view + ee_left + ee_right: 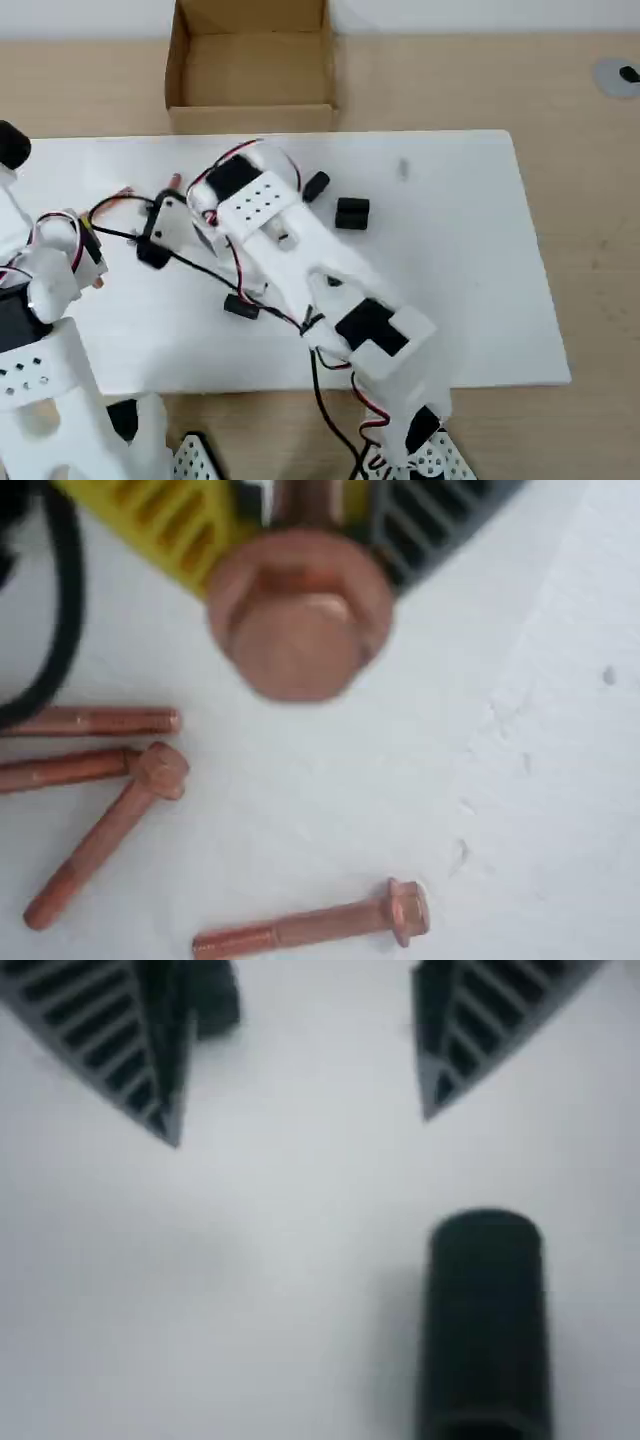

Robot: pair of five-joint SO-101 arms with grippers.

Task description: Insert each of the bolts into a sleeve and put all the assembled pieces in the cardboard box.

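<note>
The right gripper (300,1128) hangs spread wide over the white board (250,1290), grasping nothing. A black sleeve (487,1320) lies flat on the board just past its fingertips, not between them. It sits off toward one finger's side, and its long axis runs along the line the fingers point, not across the gap. On that showing, the gripper would have to advance and shift toward that finger to straddle the sleeve, and its jaws would then close on the round flanks.

The left gripper (305,540) is clenched on a copper bolt (300,620) by the shank. The flanged head faces the wrist camera and the threaded end is hidden behind it. Four loose bolts (315,923) lie on the board beneath.

In the high view the right arm stretches across the board from 5 o'clock toward 10 o'clock, and the left arm stands at 8 o'clock. Three more sleeves (352,213) lie just 12 to 1 o'clock of the board's middle, beside the right arm, which looks the nearer one to them. The cardboard box (250,118) sits at 12 o'clock, beyond the board's far edge.
</note>
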